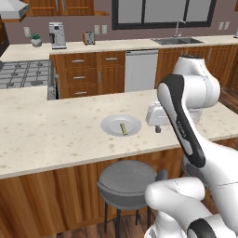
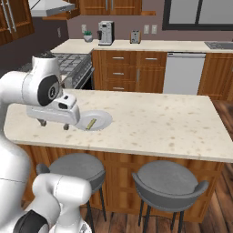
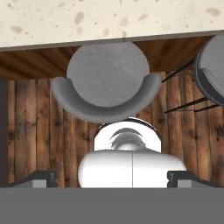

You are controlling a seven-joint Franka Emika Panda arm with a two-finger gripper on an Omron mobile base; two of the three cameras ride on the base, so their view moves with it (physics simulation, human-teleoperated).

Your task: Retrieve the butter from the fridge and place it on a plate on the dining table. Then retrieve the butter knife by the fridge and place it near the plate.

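1. Hovering above the near edge of the dining table, my gripper hung with its fingers spread wide apart, gripping nothing.
2. Butter: a small olive-yellow stick lay on the plate, right of centre in the left base view. I judged it light and soft, apt to dent or smear; best taken lightly across its narrow sides, should it need moving.
3. Plate: round, pale, shallow, wide-rimmed; it sat on the table farther in than my gripper, not touching it. Probably stiff and breakable.
4. Butter knife: I judged this the next item to fetch. Slim and flat, likely hard and slippery; the grip belongs across the handle's width.
5. Stool: grey seat directly below my hand, under the table's overhang; a second stool stood alongside.
6. Counters beyond carried a coffee machine and a toaster.
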